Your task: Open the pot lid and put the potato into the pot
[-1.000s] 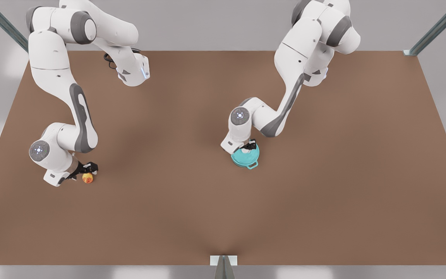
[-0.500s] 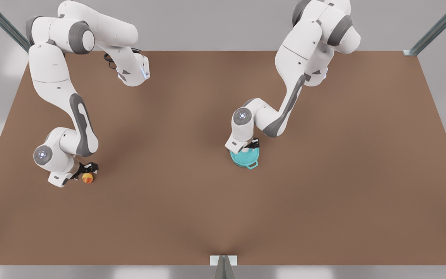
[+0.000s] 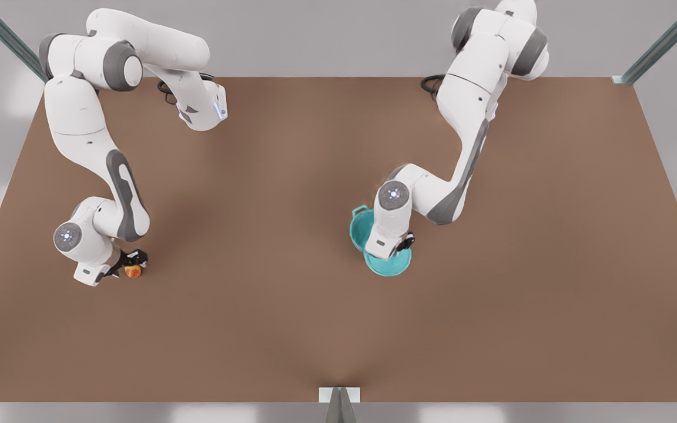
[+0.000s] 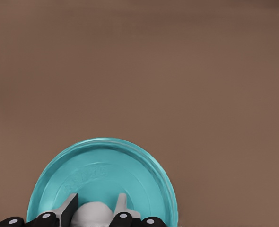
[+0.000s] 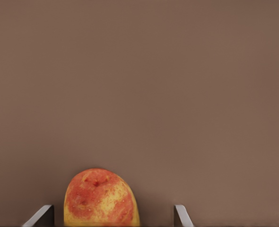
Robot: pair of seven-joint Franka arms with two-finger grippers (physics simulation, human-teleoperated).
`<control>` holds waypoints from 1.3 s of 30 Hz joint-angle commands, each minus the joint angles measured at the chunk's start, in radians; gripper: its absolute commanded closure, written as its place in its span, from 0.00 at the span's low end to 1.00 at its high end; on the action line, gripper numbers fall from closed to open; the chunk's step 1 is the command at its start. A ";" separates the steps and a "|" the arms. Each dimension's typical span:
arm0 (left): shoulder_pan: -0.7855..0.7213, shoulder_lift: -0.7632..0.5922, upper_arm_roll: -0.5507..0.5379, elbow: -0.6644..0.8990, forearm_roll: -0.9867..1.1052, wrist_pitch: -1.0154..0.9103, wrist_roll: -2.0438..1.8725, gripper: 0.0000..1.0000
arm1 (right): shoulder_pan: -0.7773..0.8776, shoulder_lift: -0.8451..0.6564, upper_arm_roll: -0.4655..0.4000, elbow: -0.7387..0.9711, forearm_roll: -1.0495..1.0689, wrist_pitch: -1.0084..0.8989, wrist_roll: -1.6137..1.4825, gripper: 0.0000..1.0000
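The teal pot (image 3: 361, 228) stands uncovered mid-table, one loop handle (image 3: 359, 208) showing; the arm hides part of it. My left gripper (image 3: 401, 244), on the front view's right arm, is shut on the white knob (image 4: 95, 213) of the pot lid (image 3: 386, 265) (image 4: 106, 170). It holds the lid beside the pot, toward the table's front edge. The potato (image 3: 133, 271) (image 5: 100, 198) lies on the table at the front view's left. My right gripper (image 3: 131, 262) (image 5: 111, 220) is open around it, with a gap between each of its fingers (image 5: 40, 216) and the potato.
The brown table (image 3: 291, 317) stretches wide between the two arms and toward its front edge. A small metal post (image 3: 338, 399) stands at the middle of the front edge. The arm bases sit at the back.
The left gripper has carried the lid off the pot and toward the front edge, uncovering the pot. The right gripper has come closer around the potato.
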State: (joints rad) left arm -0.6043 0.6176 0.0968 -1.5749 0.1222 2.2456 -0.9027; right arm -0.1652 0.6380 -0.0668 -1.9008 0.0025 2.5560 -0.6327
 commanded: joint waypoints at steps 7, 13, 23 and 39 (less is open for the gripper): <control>0.155 0.260 0.000 0.216 -0.018 0.000 0.375 0.53 | 0.001 0.002 0.005 -0.001 0.002 0.006 -0.056 0.40; 0.156 0.255 0.000 0.219 -0.018 0.000 0.406 0.00 | 0.004 -0.009 0.009 -0.003 0.002 -0.011 -0.058 0.60; 0.429 -0.455 0.004 0.012 -0.233 -0.537 0.987 0.00 | 0.116 -0.196 0.082 0.003 -0.001 -0.166 -0.048 0.62; 0.419 -0.457 -0.009 0.019 -0.187 -0.574 0.930 0.00 | 0.770 -0.101 0.131 0.267 0.005 -0.234 0.806 0.62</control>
State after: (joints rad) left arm -0.1849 0.1610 0.0873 -1.5556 -0.0658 1.6820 -0.1373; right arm 0.5809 0.5280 0.0644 -1.6498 0.0230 2.3311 -0.4214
